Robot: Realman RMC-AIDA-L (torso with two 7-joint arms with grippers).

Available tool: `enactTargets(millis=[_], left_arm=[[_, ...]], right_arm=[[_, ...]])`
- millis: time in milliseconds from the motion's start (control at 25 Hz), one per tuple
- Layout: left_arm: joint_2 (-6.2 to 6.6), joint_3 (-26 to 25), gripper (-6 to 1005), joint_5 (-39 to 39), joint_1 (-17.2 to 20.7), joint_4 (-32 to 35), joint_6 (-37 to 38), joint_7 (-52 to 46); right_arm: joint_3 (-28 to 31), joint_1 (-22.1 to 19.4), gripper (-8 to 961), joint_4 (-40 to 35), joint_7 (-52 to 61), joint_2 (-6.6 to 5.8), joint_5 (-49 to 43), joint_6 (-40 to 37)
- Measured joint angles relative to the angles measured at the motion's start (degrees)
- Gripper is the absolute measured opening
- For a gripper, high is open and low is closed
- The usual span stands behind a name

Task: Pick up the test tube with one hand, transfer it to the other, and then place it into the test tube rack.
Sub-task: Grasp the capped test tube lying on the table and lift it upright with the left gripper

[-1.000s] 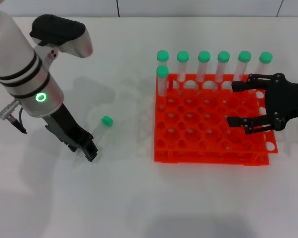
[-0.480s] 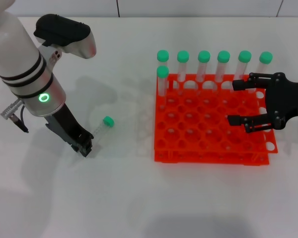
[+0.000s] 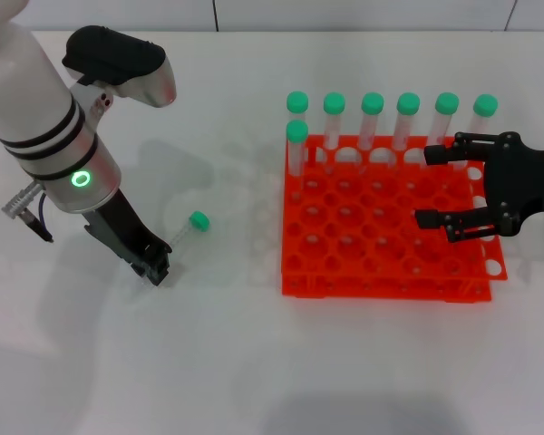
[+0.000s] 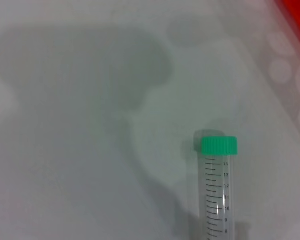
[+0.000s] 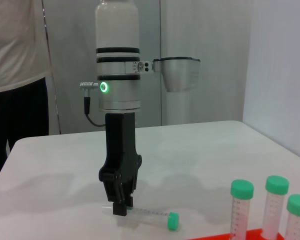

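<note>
The test tube (image 3: 187, 230) lies on the white table, its green cap pointing towards the rack. It also shows in the left wrist view (image 4: 218, 192) and the right wrist view (image 5: 152, 215). My left gripper (image 3: 157, 270), on the silver-white arm with the green ring, is down at the table and shut on the tube's bottom end; it also shows in the right wrist view (image 5: 121, 207). The orange-red test tube rack (image 3: 344, 272) stands to the right. My right gripper (image 3: 432, 188) hovers open and empty over the rack's right side.
Several green-capped tubes (image 3: 372, 118) stand in the rack's back row, and one (image 3: 296, 145) stands just in front at the left corner. A person (image 5: 15, 75) stands past the table's left end. The table edge (image 5: 50, 137) runs behind my left arm.
My left gripper's fingers have drawn together on the tube's bottom end and shifted slightly back and left. The cap moved very little. The right arm has not moved.
</note>
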Motion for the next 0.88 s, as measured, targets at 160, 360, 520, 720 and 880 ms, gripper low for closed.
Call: enactTargets(millis=[160,360,520,720,880], left_arm=[[-0.02,-0.09,185,-0.18,0.33,2.51,-0.05,0.16],[0.58,-0.61,185,-4.43,2.32,13.25,2.48,0.39],[0.81,-2.39,185,-5.41,4.02,21.24,3.67,1.29],[0.24,-6.53,185,-6.29,6.18,28.04,3.34,5.52],[0.23,-10.11,185,-13.08,8.96,32.23,-0.22,13.89]], right_arm=[[0.00,-0.04,868,0.00,-0.01,0.00,0.15,0.02],[0.09,-0.13,868,0.00,0.20,-0.15,0.25,-0.17],[0.09,-0.18,869,-0.24,0.42,-0.28,0.38,-0.50],[0.11,-0.46,869,-1.09,0.84,-0.16,0.46,-0.64],[1.01,-1.10,869,-2.22,1.57,0.06,0.75,-1.28]])
